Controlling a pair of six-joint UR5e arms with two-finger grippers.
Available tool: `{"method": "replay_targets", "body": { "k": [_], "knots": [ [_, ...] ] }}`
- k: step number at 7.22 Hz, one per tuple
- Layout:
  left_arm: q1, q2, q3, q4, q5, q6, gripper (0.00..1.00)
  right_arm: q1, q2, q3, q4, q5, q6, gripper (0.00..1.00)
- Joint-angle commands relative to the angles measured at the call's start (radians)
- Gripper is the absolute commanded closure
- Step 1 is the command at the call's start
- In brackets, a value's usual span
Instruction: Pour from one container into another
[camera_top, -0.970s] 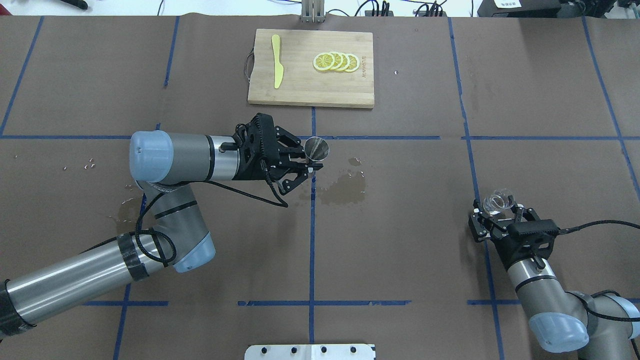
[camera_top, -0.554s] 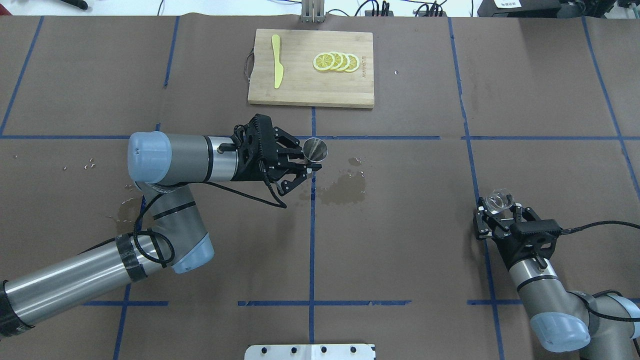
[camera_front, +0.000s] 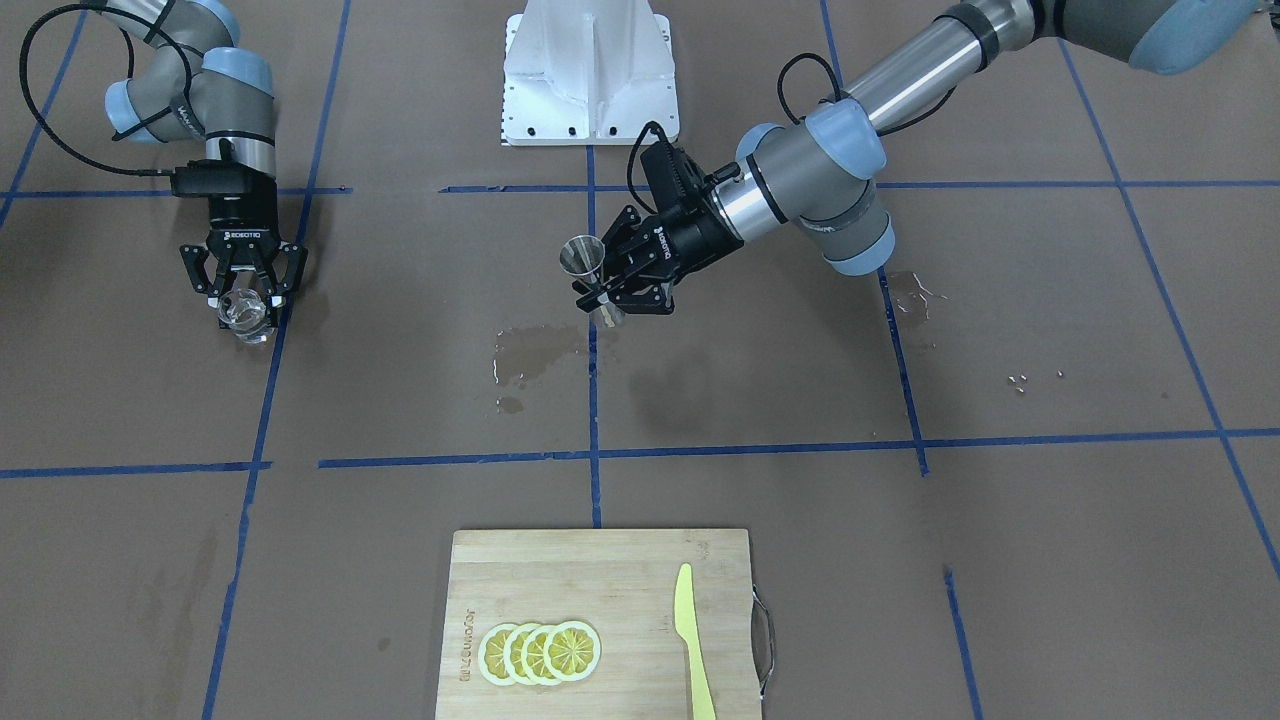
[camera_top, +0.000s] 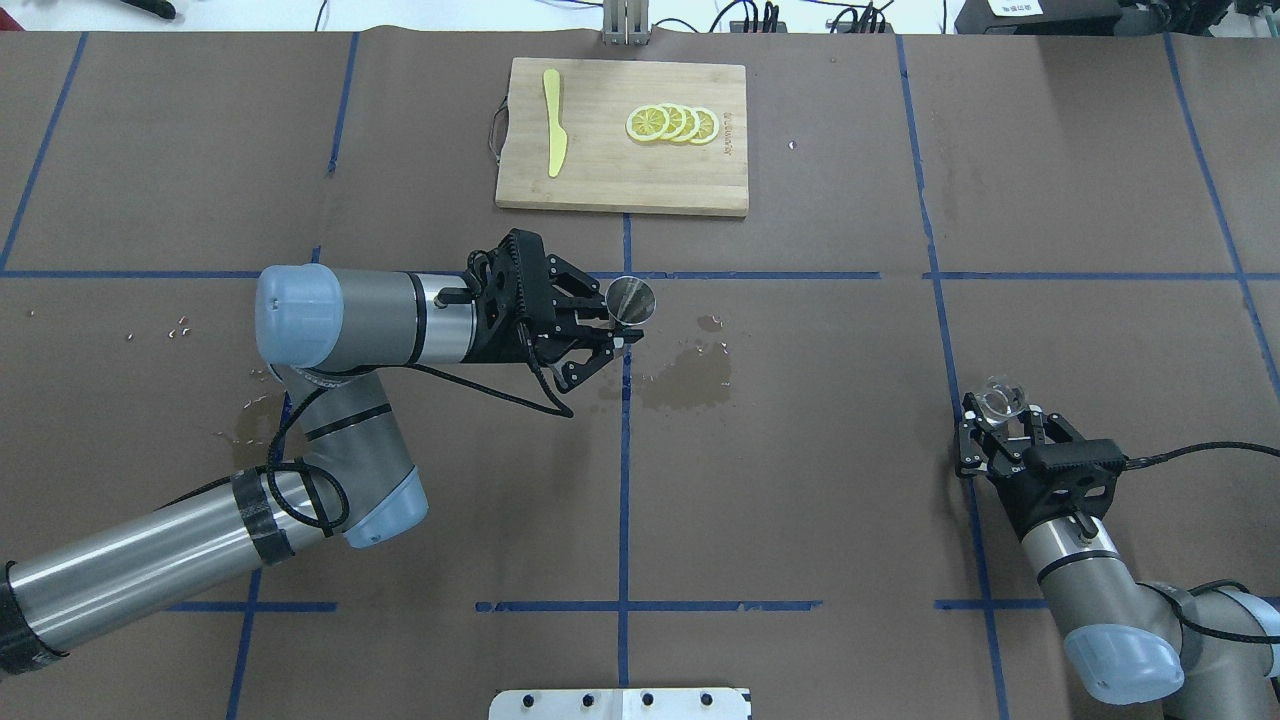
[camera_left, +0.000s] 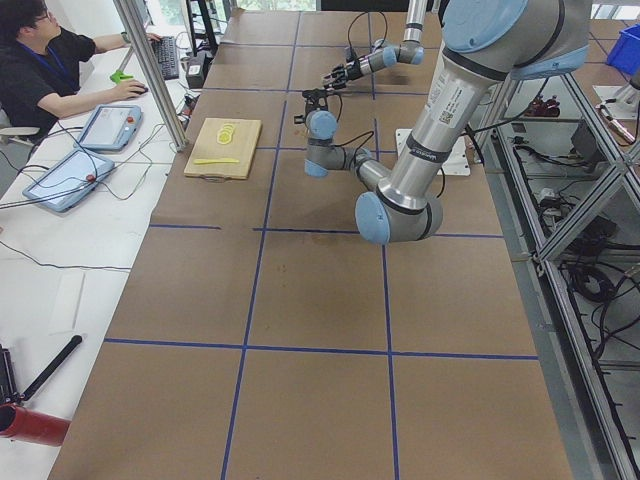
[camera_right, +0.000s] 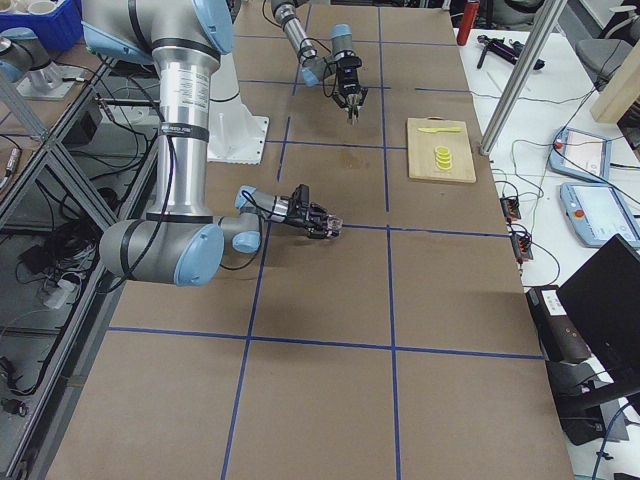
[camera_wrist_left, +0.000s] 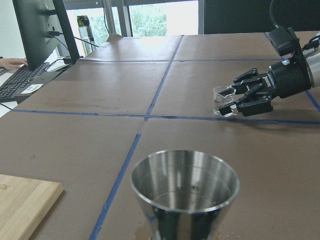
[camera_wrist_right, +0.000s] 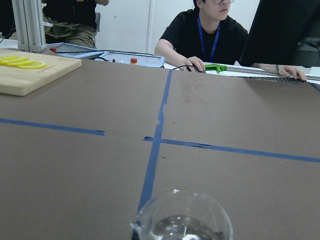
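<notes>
Spanning the whole frame, the brown table (camera_top: 800, 500) carries a wooden cutting board (camera_top: 600, 170) at upper centre. Mid-frame, the left gripper (camera_top: 618, 328) is clamped on the upright steel jigger (camera_top: 632, 298), near a wet patch (camera_top: 690, 378). At lower right, the right gripper (camera_top: 1000, 412) grips the glass cup (camera_top: 997, 400).

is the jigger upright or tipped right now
Upright. The jigger has its open mouth facing up in the left wrist view, and the left gripper holds it at the waist.
</notes>
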Motion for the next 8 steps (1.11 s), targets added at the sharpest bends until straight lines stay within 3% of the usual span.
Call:
{"method": "replay_targets", "body": {
  "k": [1, 5, 7, 8],
  "knots": [
    [0.001, 0.001, -0.001, -0.001, 0.0, 0.0, 1.0, 0.0, -0.003, -0.001, -0.001, 0.004, -0.003, 1.0],
    [0.001, 0.024, -0.024, -0.002, -0.001, 0.0, 1.0, 0.001, -0.003, 0.026, 0.008, 0.001, -0.031, 1.0],
    [0.001, 0.026, -0.024, -0.002, -0.001, 0.002, 1.0, 0.003, -0.003, 0.034, 0.144, 0.005, -0.296, 1.0],
    [0.001, 0.026, -0.027, -0.002, -0.001, 0.002, 1.0, 0.018, -0.002, 0.036, 0.202, 0.037, -0.328, 1.0]
  ]
}}
